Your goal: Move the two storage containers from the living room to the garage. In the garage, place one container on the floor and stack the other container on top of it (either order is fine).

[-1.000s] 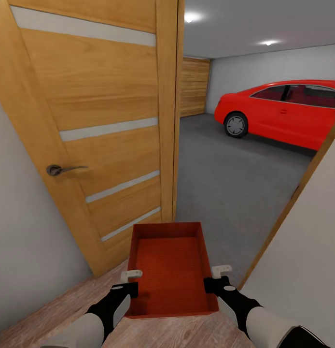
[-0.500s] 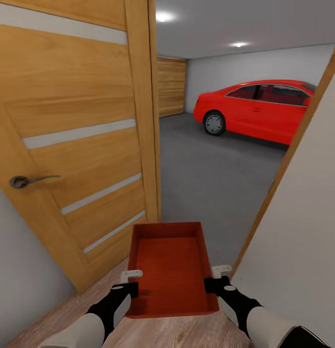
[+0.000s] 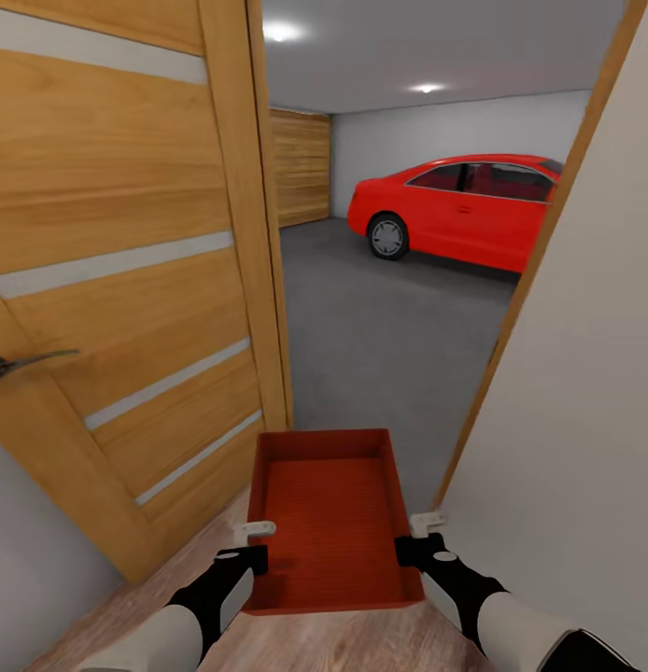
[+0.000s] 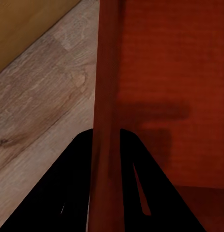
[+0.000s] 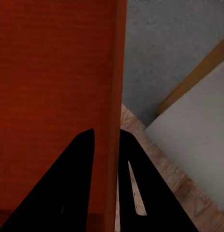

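Observation:
I carry one orange-red storage container (image 3: 329,518) level in front of me, held by both arms. My left gripper (image 3: 256,541) is shut on its left wall (image 4: 106,96), and my right gripper (image 3: 415,537) is shut on its right wall (image 5: 116,87). The tray is empty. It hangs over the light wood planks at the doorway. Beyond the threshold lies the garage's dark grey concrete floor (image 3: 380,327).
An open wooden door (image 3: 128,280) with a metal handle (image 3: 21,362) stands close on my left. A pale wall (image 3: 576,373) with a wooden door frame edge (image 3: 520,299) stands close on my right. A red car (image 3: 455,210) is parked at the garage's far right.
The whole view has shifted: the door and car have slid leftward in the picture and the right wall has grown larger. The container stays held the same way in both grippers.

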Controlling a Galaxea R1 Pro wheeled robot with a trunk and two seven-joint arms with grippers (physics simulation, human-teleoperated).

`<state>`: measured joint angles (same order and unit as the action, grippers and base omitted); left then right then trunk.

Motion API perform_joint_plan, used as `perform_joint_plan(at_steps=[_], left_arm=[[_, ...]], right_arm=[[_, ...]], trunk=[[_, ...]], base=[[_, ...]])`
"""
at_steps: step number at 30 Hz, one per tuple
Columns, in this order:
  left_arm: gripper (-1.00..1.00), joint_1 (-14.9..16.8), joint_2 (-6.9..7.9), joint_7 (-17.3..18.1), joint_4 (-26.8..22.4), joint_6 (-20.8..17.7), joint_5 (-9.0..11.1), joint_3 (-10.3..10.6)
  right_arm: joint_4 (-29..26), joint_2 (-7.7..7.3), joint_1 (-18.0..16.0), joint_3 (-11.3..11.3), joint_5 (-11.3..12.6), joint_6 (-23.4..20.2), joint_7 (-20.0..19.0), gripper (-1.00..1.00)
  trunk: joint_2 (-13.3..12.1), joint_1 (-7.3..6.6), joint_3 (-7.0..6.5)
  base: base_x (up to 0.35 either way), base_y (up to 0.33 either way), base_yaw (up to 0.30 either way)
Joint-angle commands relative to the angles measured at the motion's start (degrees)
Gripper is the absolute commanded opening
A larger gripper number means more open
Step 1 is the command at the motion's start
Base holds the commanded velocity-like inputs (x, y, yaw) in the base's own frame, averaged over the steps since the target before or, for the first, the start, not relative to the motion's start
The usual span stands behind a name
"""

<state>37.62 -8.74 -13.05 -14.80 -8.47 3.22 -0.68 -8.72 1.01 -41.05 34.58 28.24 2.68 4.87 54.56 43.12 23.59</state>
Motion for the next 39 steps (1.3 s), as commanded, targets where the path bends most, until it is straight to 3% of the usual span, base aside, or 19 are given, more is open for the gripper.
perform_joint_plan(at_steps=[1, 8, 15, 31, 39], left_arm=[[-1.00, 0.0, 0.53, -0.4, -0.3, -0.4, -1.2, 0.4], [-1.00, 0.0, 0.48, -0.5, -0.4, -0.4, -1.2, 0.4], [-1.00, 0.0, 0.48, -0.5, -0.4, -0.4, -1.2, 0.4], [-1.00, 0.0, 0.48, -0.5, -0.4, -0.4, -1.2, 0.4], [-1.00, 0.0, 0.49, -0.4, -0.4, -0.5, -1.2, 0.4]], right_arm=[[0.8, -0.05, -0.1, -0.5, 0.8, 0.3, 0.7, -1.00], [0.8, -0.05, -0.1, -0.5, 0.8, 0.3, 0.7, -1.00], [0.8, -0.05, -0.1, -0.5, 0.8, 0.3, 0.7, -1.00], [0.8, -0.05, -0.1, -0.5, 0.8, 0.3, 0.7, -1.00], [0.8, -0.05, -0.1, -0.5, 0.8, 0.3, 0.7, -1.00]], trunk=[[0.0, 0.01, 0.06], [0.0, 0.01, 0.06], [0.0, 0.01, 0.06], [0.0, 0.01, 0.06], [0.0, 0.01, 0.06]], base=[[0.082, 0.265, -0.007], [0.097, 0.286, -0.001], [0.024, 0.051, -0.025], [0.000, 0.001, -0.266], [0.053, 0.185, -0.042]])
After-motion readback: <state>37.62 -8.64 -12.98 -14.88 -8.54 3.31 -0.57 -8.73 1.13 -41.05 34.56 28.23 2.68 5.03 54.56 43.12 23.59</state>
